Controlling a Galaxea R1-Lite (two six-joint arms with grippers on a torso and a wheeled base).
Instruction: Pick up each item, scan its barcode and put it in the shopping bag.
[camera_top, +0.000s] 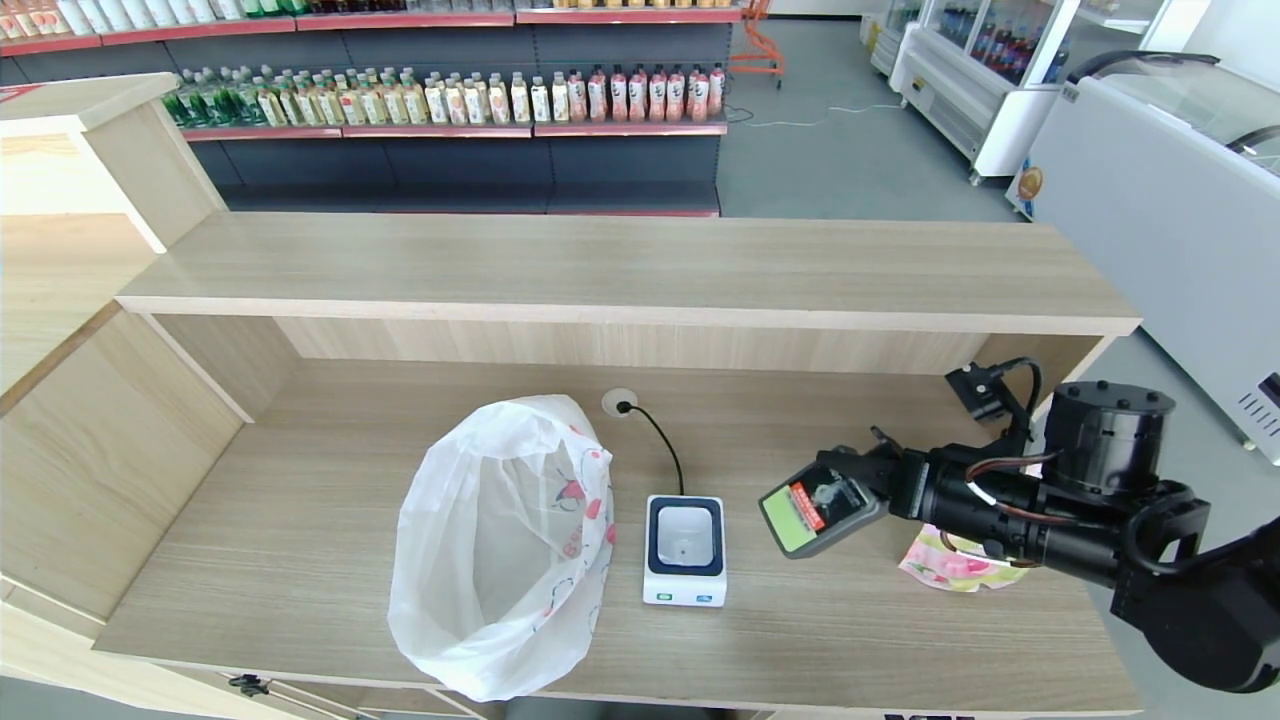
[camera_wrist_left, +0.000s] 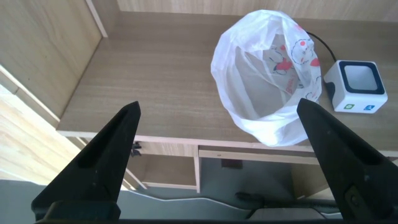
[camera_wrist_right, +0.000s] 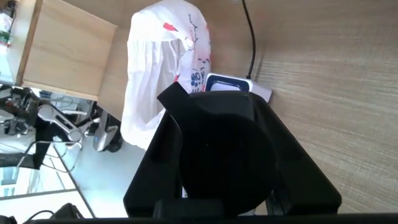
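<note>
At 3 o'clock of the scanner, your right jaws pinch the grey box; left jaws spread. Tilted wrong, its barcode may never face the scanner.

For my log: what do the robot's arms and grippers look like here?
The right arm is matte black: cylindrical segments, a thick round joint housing, black cables looping above, white and reddish wires at the wrist. The right gripper is black too. The left gripper has two plain black wedge-shaped fingers, no markings.
</note>
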